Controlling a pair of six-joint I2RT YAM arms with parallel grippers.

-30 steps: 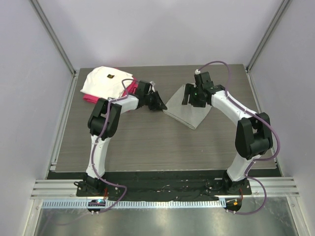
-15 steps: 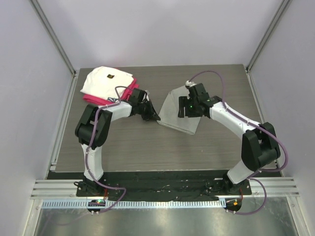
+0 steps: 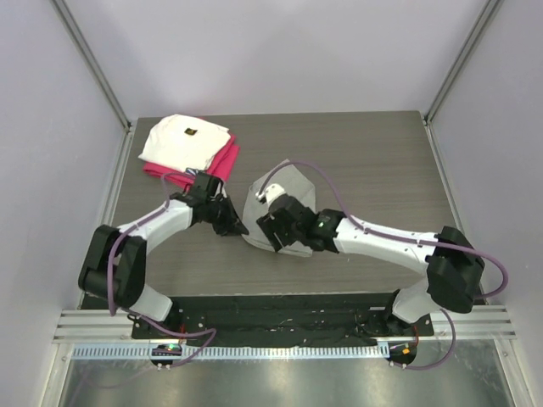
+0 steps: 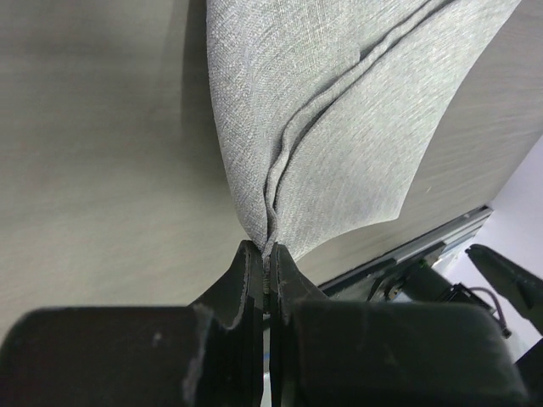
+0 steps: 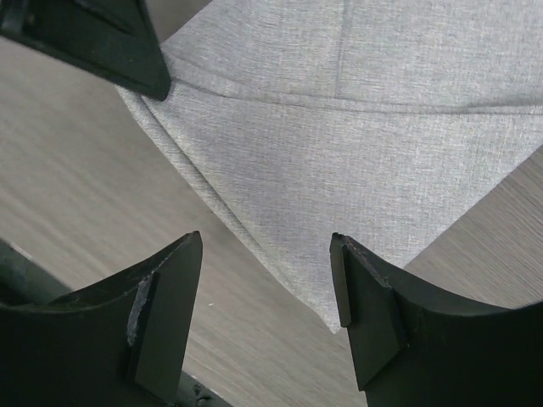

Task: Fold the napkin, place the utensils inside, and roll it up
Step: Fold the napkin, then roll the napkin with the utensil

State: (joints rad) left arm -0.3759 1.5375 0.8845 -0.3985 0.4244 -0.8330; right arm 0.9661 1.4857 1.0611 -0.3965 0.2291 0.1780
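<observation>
While one white cloth (image 3: 182,138) and one magenta cloth (image 3: 222,159) sit folded out of the way at the table's (image 3: 373,153) far left corner, the left claw (image 4: 268,253) is pressed together on the left corner of the single napkin (image 3: 288,181), probably to drag or fold it. The napkin lies near the table's middle. The right claw (image 5: 265,246) hangs spread over its near point, gripping nothing, seemingly ready to take it. No utensil shows.

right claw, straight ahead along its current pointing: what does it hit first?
Likely the grey napkin: the right claw, open, points at its near corner lying on the table. Depth is unclear.
</observation>
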